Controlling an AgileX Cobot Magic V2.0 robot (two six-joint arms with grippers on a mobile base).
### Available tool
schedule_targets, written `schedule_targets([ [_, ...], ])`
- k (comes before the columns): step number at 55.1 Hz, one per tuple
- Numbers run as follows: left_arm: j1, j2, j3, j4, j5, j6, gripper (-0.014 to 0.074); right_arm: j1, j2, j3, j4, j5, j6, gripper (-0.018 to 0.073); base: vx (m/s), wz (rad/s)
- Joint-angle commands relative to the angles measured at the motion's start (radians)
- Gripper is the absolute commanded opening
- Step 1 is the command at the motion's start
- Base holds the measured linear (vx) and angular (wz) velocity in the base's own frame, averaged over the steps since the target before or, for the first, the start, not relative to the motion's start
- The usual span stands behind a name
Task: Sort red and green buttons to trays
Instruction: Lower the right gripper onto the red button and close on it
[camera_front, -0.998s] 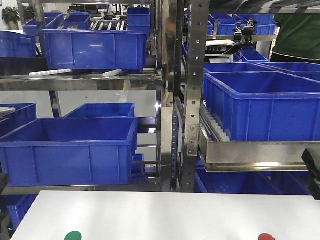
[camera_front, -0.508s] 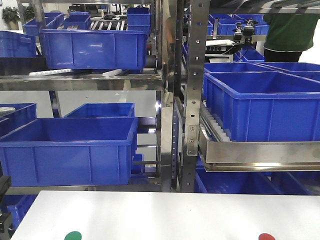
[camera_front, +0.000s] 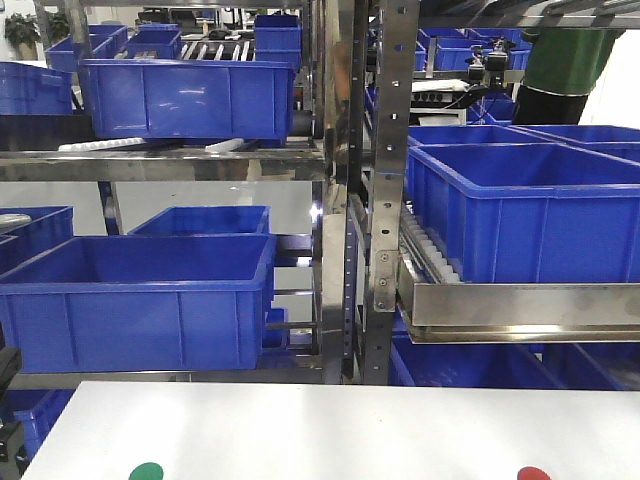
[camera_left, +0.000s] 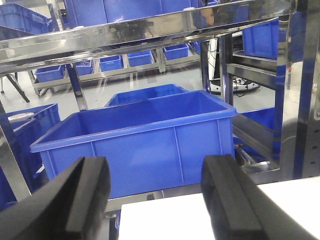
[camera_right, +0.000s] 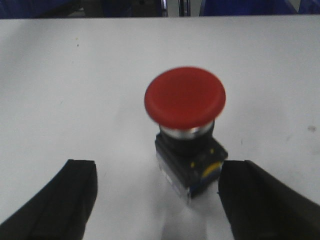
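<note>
Right wrist — red button, fingers apart

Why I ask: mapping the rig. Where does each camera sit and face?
Front: behind the white table, facing racks of blue crates; no gripper clearly shown.
Left wrist: on the open left gripper, level toward the lower blue crate.
Right wrist: on the open right gripper, looking down at the red button.
Shared: front and left wrist both show that crate.

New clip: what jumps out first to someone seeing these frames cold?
The red button stands cap-up on the white table, close in the right wrist view, framed by the open right gripper. Behind the table, blue crates on steel racks fill the front view.
</note>
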Motion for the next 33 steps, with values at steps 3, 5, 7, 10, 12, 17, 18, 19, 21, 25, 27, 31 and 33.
schedule_targets([
  [3, -0.004, -0.01, -0.034, -0.009, -0.088, -0.009, 0.0524, -0.006, 0.018, -0.082, -0.009, -0.203, -0.018, 0.0559, 0.0, 0.0],
  [5, -0.004, -0.01, -0.034, -0.009, -0.088, -0.009, 0.0524, -0.006, 0.034, -0.099, -0.009, -0.203, -0.026, 0.0556, 0.0, 0.0],
  [7, -0.004, -0.01, -0.034, -0.009, -0.088, -0.009, 0.0524, -0.006, 0.049, -0.114, -0.009, -0.203, -0.032, 0.0547, 0.0, 0.0],
  [10, -0.004, -0.01, -0.034, -0.009, -0.088, -0.009, 0.0524, -0.006, 0.067, -0.129, -0.009, -0.203, -0.033, 0.0513, 0.0, 0.0],
  [12, -0.004, -0.01, -0.034, -0.009, -0.088, -0.009, 0.0524, -0.006, 0.075, -0.131, -0.009, -0.203, -0.033, 0.0473, 0.0, 0.0],
  [17, -0.004, -0.01, -0.034, -0.009, -0.088, -0.009, 0.0524, -0.006, 0.081, -0.131, 0.003, -0.203, -0.049, 0.031, 0.0, 0.0],
  [18, -0.004, -0.01, -0.034, -0.009, -0.088, -0.009, 0.0524, -0.006, 0.081, -0.131, 0.005, -0.203, -0.059, 0.0281, 0.0, 0.0],
  [19, -0.004, -0.01, -0.034, -0.009, -0.088, -0.009, 0.0524, -0.006, 0.082, -0.131, 0.01, -0.203, -0.065, 0.0252, 0.0, 0.0],
  [21, -0.004, -0.01, -0.034, -0.009, -0.088, -0.009, 0.0524, -0.006, 0.084, -0.131, 0.012, -0.203, -0.081, 0.0181, 0.0, 0.0],
  [25, -0.004, -0.01, -0.034, -0.009, -0.088, -0.009, 0.0524, -0.006, 0.088, -0.131, 0.014, -0.203, -0.104, 0.0052, 0.0, 0.0],
  [27, -0.004, -0.01, -0.034, -0.009, -0.088, -0.009, 0.0524, -0.006, 0.088, -0.131, 0.016, -0.203, -0.111, 0.001, 0.0, 0.0],
  [31, -0.004, -0.01, -0.034, -0.009, -0.088, -0.009, 0.0524, -0.006, 0.09, -0.131, 0.019, -0.203, -0.114, -0.0013, 0.0, 0.0],
  [33, -0.004, -0.01, -0.034, -0.009, -0.088, -0.009, 0.0524, -0.006, 0.093, -0.131, 0.019, -0.203, -0.114, -0.0013, 0.0, 0.0],
])
